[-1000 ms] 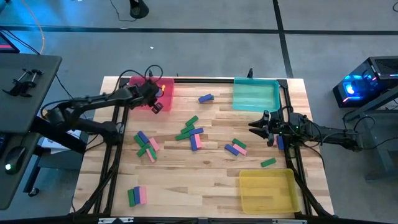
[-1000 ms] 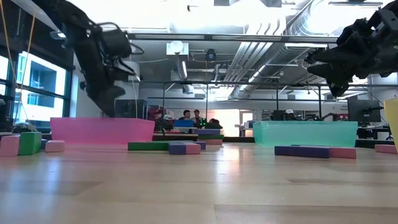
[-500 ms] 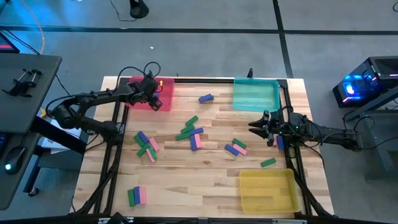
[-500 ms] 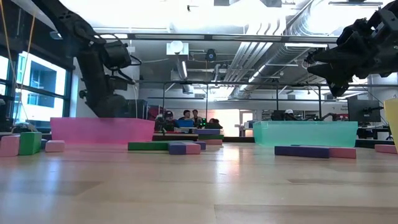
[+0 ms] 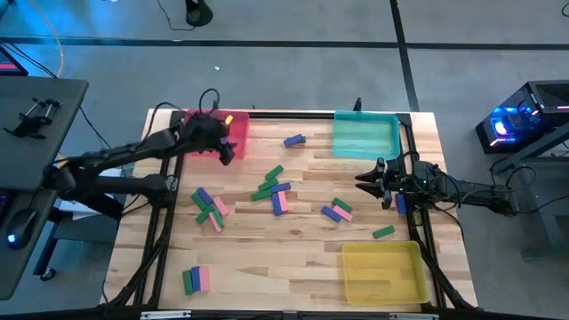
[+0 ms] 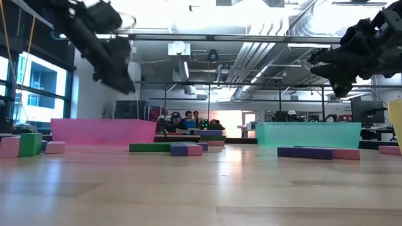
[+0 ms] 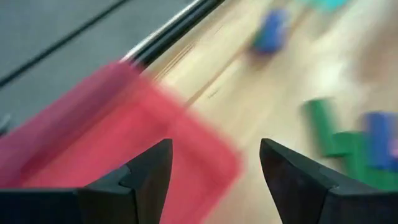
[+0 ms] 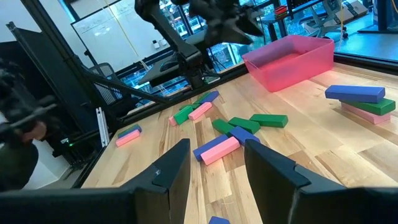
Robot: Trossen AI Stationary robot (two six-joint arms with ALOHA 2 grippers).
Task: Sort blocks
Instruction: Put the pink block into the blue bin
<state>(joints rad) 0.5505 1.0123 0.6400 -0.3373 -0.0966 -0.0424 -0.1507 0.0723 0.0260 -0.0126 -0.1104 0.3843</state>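
Up comes the left gripper (image 5: 225,148) — half a second ago it sat low over the pink tray (image 5: 233,124), and in the low view it now rides high in the upper left of the frame, clear above the tray's rim. From above it hangs over the tray's lower right corner, and its own wrist camera shows the fingers (image 7: 149,174) spread wide with nothing between them.

At the right of the high view the right gripper (image 5: 363,181) has not budged, waiting just below the teal tray (image 5: 365,135); its fingers (image 8: 171,168) stand parted and empty too.

Across the table (image 5: 293,249) the blocks (image 5: 277,194) lie scattered — a green, pink and blue-purple cluster at centre, another group left of it, a blue one (image 5: 294,140) stacked on green and pink between the pink and teal trays, a trio at the lower left, a green one (image 5: 383,232) just above the yellow tray (image 5: 382,272).
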